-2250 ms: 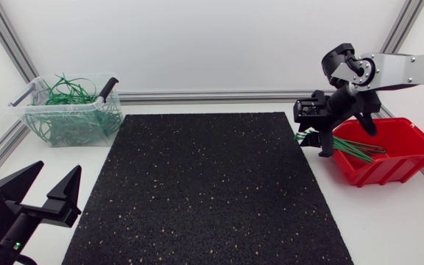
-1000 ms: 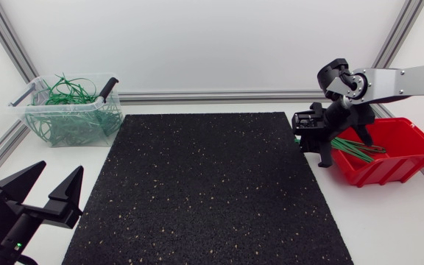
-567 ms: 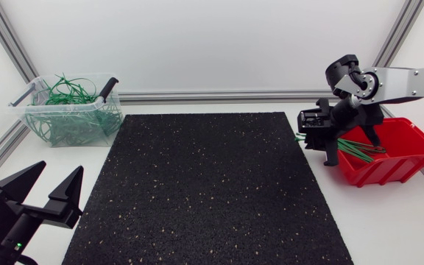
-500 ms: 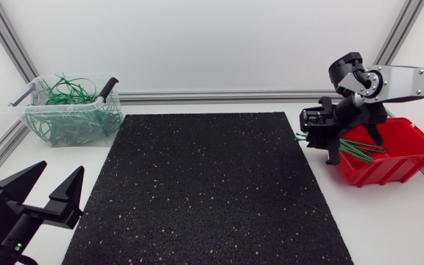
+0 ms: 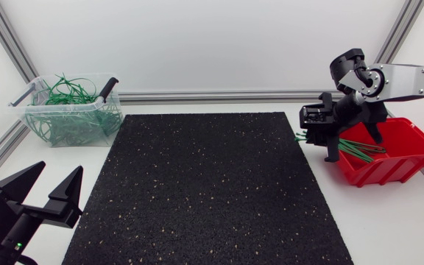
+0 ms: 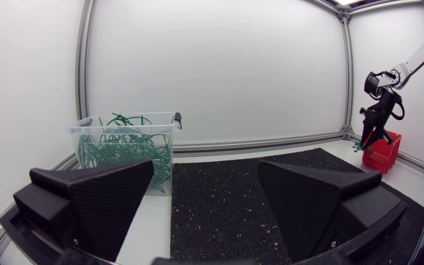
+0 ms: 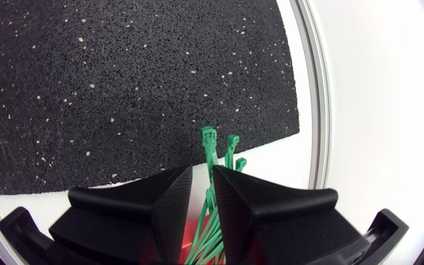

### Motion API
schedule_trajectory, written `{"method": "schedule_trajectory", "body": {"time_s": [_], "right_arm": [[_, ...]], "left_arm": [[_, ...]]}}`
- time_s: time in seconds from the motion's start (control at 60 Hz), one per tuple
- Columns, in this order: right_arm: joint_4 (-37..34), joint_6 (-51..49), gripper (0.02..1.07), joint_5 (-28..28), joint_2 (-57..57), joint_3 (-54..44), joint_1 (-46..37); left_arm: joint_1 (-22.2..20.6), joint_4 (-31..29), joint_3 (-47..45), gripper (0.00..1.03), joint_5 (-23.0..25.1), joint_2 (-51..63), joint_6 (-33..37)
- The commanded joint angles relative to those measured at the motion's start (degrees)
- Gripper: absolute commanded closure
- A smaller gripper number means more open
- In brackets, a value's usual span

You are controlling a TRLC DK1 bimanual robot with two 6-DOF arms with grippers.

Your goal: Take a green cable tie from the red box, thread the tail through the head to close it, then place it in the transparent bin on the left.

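**Right gripper pinches green ties at the red box**

At the right of the head view, the right gripper (image 7: 202, 175) sits over the left rim of the red box (image 5: 400, 165). Its fingers are pressed together on several green cable ties (image 7: 209, 147). The ties' heads poke out ahead of the fingertips, over the white table (image 5: 389, 221) just off the black mat (image 5: 197, 191), and their tails trail back into the box. At lower left, the left gripper (image 5: 57, 171) rests with its fingers spread wide. The transparent bin (image 5: 65, 134), upper left, holds a tangle of green ties.

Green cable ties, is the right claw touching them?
Touching. Right wrist view: both fingers of the right gripper press the green cable ties between them.
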Motion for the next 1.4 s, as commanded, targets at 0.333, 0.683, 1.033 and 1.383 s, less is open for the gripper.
{"method": "schedule_trajectory", "body": {"time_s": [0.333,0.683,1.033,1.383], "right_arm": [[3.18,0.03,0.8,0.46,4.01,0.01,2.02],[3.18,-0.94,0.8,0.99,3.92,-1.13,0.44],[2.04,-2.34,0.82,0.9,-0.21,-4.82,-0.79],[1.6,-4.28,0.97,1.08,-1.44,-6.14,-2.9]], "left_arm": [[-0.42,-1.61,-2.26,0.04,-0.51,-0.06,-1.07],[-0.86,-1.61,-2.26,0.04,-0.6,-0.14,-1.07],[-1.03,-1.61,-2.17,0.04,-0.68,-0.14,-1.07],[-1.74,-1.79,-2.17,0.04,-1.12,-0.14,-1.07]]}}
